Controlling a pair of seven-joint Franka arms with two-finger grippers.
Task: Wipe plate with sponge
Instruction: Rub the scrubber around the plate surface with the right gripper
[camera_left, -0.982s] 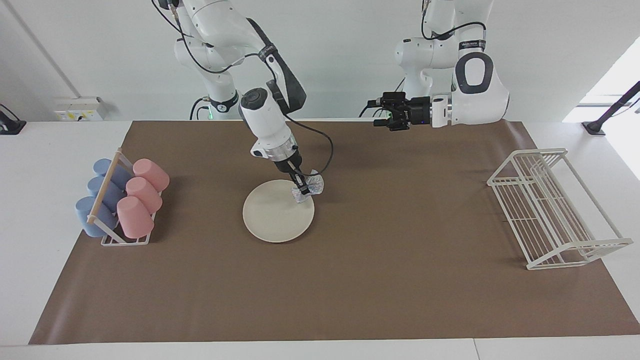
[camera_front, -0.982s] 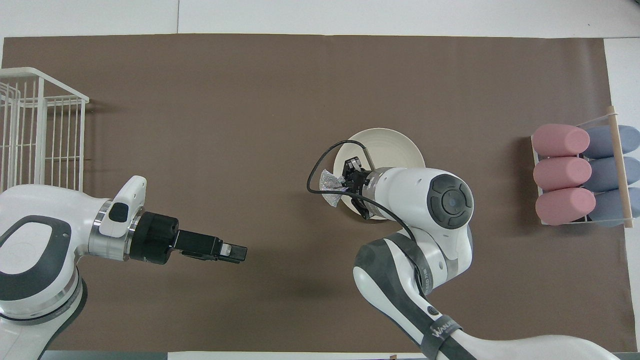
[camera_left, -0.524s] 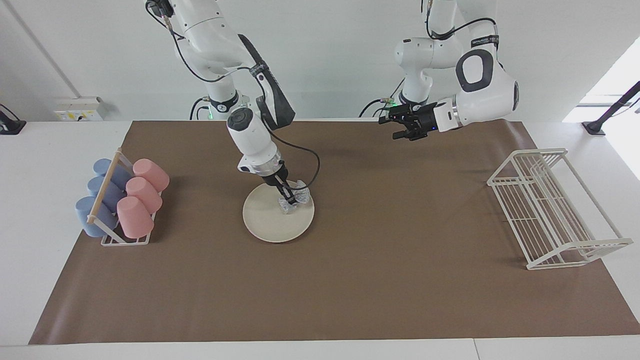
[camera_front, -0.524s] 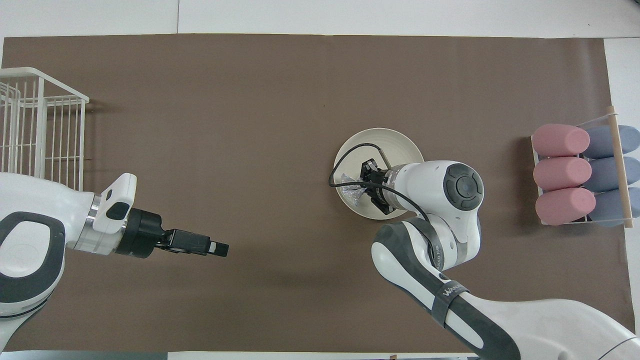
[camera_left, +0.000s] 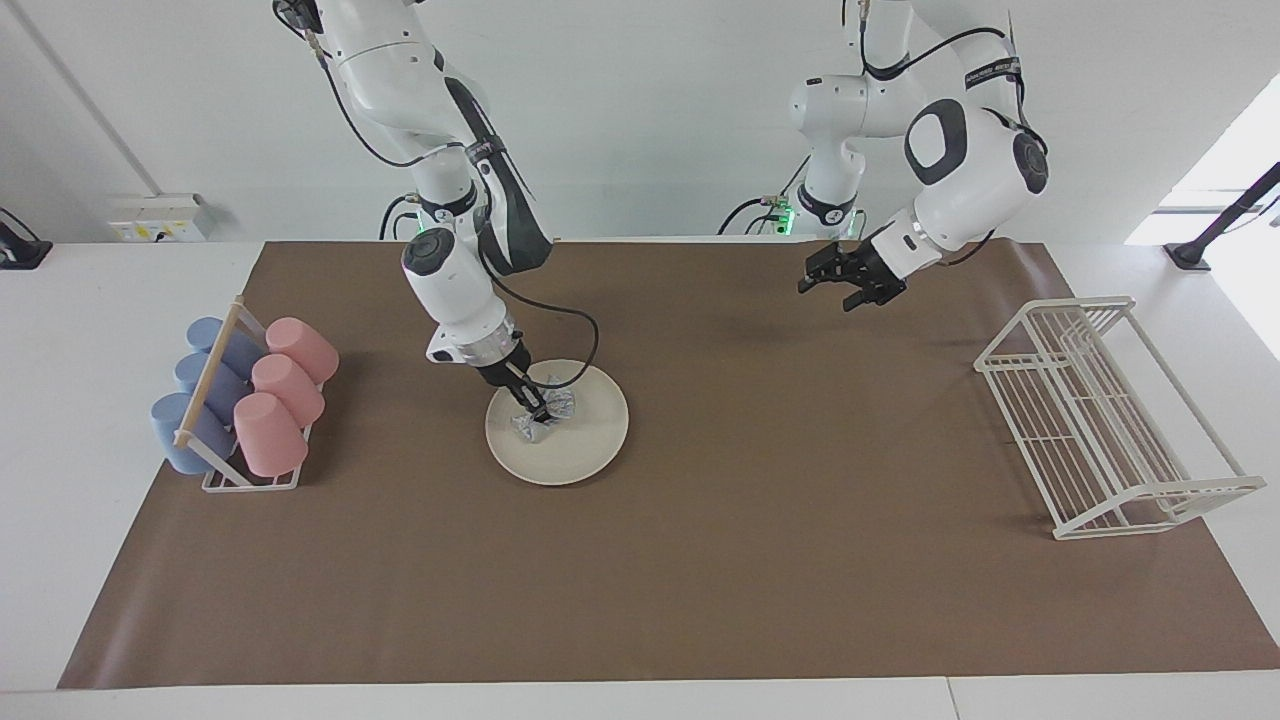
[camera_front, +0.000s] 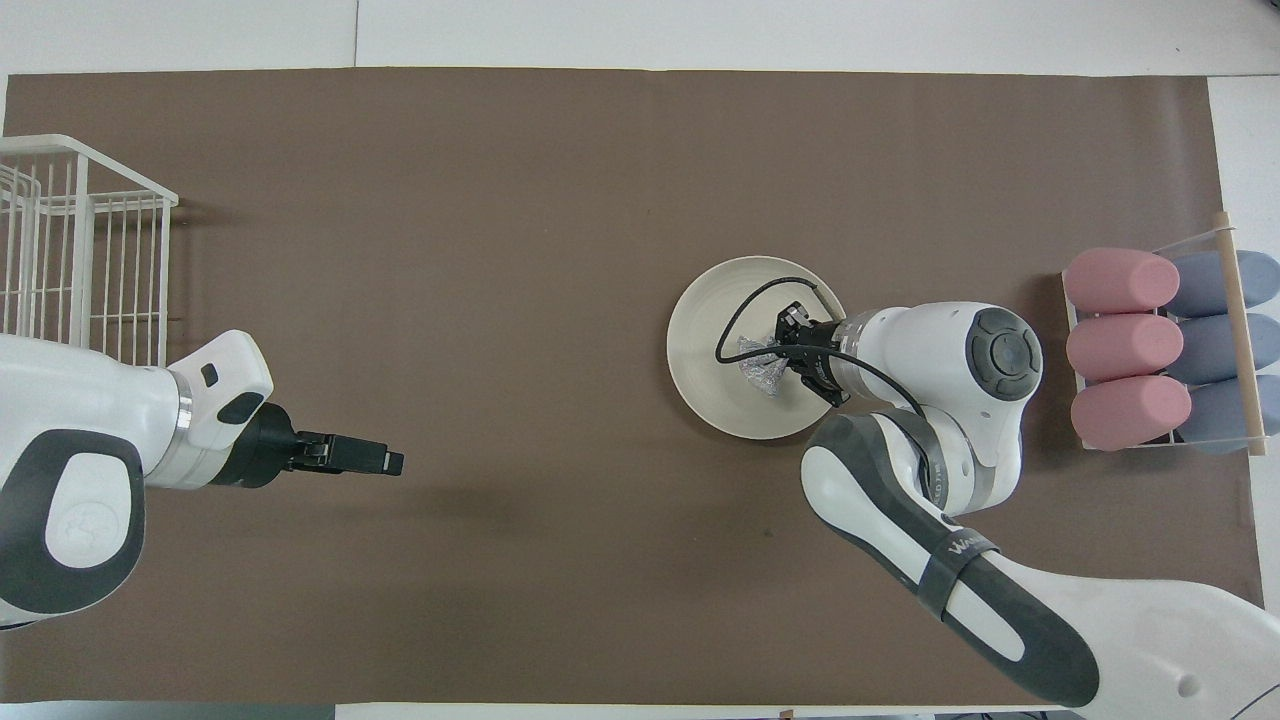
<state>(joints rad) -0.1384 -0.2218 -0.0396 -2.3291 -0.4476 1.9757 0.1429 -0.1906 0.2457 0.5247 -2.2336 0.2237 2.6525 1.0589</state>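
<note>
Plate (camera_left: 580, 445): on the brown mat (camera_left: 700, 560) mid-counter, toward the right arm's end. Sponge (camera_left: 552, 408): on the plate, clenched in the right end effector (camera_left: 535, 415). Facing view shows the sponge pressed to the plate; overhead view shows the arm covering part of the plate's rim. Left end effector (camera_left: 845, 285): waits in the air, released, fingers spread in the facing view; overhead they read as one dark bar. Cup rack (camera_left: 245, 400), wire rack (camera_left: 1110, 420): at the mat's ends.

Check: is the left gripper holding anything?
No, the left gripper hangs open and empty over the mat.
</note>
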